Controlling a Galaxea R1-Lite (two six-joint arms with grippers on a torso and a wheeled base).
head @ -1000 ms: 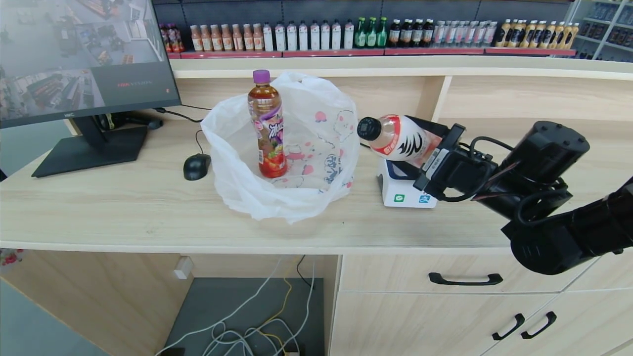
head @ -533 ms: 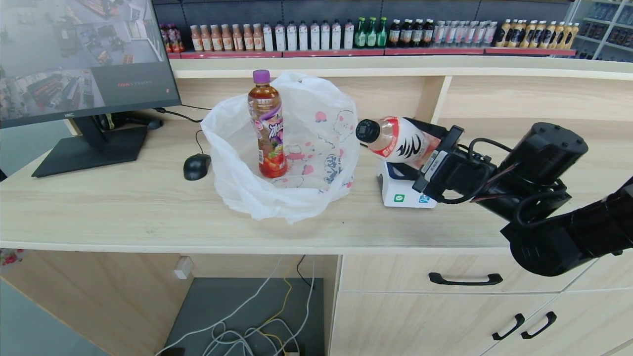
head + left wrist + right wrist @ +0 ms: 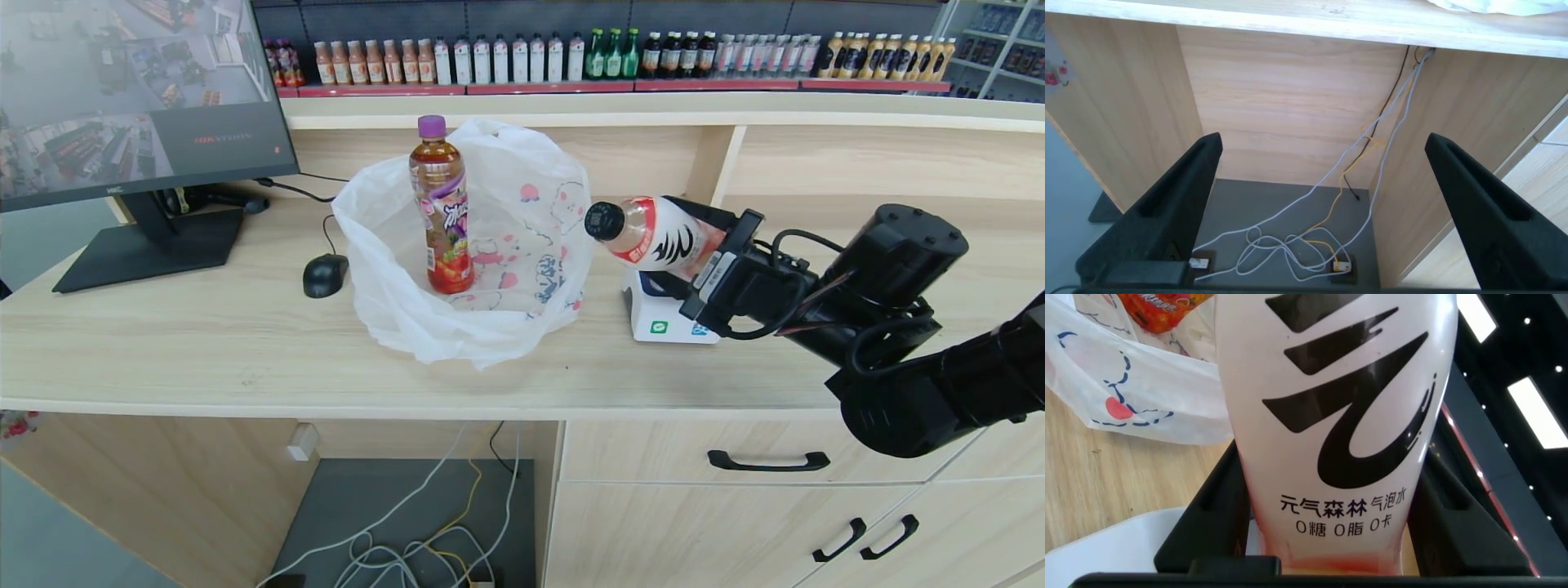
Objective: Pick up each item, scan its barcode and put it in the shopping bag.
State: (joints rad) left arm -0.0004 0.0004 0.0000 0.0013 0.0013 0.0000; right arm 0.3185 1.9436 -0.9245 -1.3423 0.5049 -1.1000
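right pincer (image 3: 673, 245) clamps the white bottle (image 3: 645, 229) sideways above the scanner (image 3: 665, 327), beside the shopping bag (image 3: 490, 327); left pincer (image 3: 1323, 143) gapes empty.

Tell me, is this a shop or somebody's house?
Most likely a shop, at the checkout counter: rows of drink bottles line the shelves behind, a scanner sits beside the shopping bag, and a monitor shows security-camera views.
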